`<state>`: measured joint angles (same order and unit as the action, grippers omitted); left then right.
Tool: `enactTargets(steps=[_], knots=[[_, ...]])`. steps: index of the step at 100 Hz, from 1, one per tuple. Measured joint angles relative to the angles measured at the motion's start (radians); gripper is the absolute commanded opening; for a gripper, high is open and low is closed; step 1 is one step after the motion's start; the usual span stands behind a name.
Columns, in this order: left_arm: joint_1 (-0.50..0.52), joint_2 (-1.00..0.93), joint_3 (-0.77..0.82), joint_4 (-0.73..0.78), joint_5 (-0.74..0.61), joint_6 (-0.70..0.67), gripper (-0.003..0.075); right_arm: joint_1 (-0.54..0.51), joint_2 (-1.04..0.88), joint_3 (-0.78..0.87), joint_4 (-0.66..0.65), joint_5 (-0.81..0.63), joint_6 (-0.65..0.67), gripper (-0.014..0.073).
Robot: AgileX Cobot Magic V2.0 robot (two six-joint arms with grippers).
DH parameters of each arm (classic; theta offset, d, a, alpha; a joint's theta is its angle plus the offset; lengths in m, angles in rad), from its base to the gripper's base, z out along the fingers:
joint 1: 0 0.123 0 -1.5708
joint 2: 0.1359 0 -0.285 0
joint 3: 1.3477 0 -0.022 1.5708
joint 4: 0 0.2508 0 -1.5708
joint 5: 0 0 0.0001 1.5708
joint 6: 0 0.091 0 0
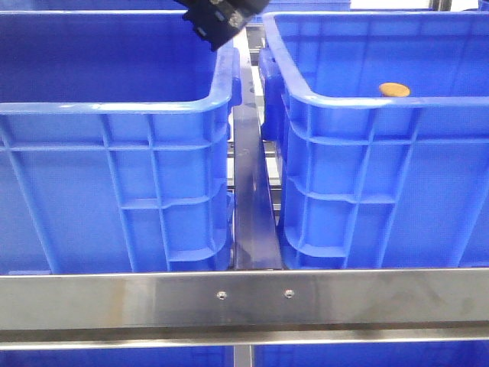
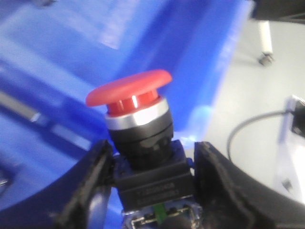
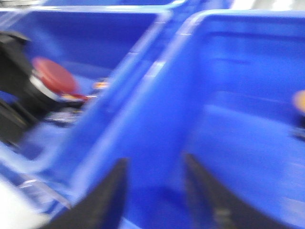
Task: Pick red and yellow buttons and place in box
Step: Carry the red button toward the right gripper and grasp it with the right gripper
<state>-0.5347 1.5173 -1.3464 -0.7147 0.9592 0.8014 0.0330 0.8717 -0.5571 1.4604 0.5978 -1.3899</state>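
My left gripper (image 2: pixel 152 160) is shut on the black body of the red button (image 2: pixel 128 88), whose mushroom cap points away from the fingers. In the front view the left gripper (image 1: pixel 221 19) hangs at the top, over the inner rim of the left crate (image 1: pixel 114 107). The yellow button (image 1: pixel 394 89) lies inside the right-hand blue box (image 1: pixel 367 99). My right gripper (image 3: pixel 156 162) is open and holds nothing, above the box wall (image 3: pixel 157 119). That blurred view also shows the red button (image 3: pixel 55 76) in the other arm's grip and the yellow button (image 3: pixel 299 101) at the edge.
A steel rail (image 1: pixel 252 191) runs between the two crates and a steel bar (image 1: pixel 244 298) crosses in front of them. Small blurred parts (image 3: pixel 100 86) lie in the left crate. A grey cable (image 2: pixel 248 129) lies on the pale floor beyond.
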Motion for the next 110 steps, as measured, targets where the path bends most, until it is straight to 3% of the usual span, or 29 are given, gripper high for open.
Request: enactTargets(steps=[8, 28, 47, 85, 110], knots=[[0.0, 0.0, 0.0, -0.003, 0.023, 0.006, -0.002, 0.0, 0.051, -0.056, -0.002, 0.089, 0.064, 0.0658], [0.0, 0.0, 0.0, -0.003, 0.058, 0.023, -0.002, 0.0, 0.194, -0.179, 0.055, 0.305, 0.251, 0.0654], [0.0, 0.0, 0.0, -0.006, 0.074, 0.025, -0.002, 0.002, 0.308, -0.244, 0.114, 0.427, 0.345, 0.0654], [0.0, 0.0, 0.0, -0.01, 0.074, 0.029, -0.002, 0.169, 0.396, -0.257, 0.135, 0.305, 0.395, 0.0654], [0.0, 0.0, 0.0, -0.01, 0.077, 0.03, -0.002, 0.198, 0.456, -0.259, 0.187, 0.279, 0.395, 0.0654]])
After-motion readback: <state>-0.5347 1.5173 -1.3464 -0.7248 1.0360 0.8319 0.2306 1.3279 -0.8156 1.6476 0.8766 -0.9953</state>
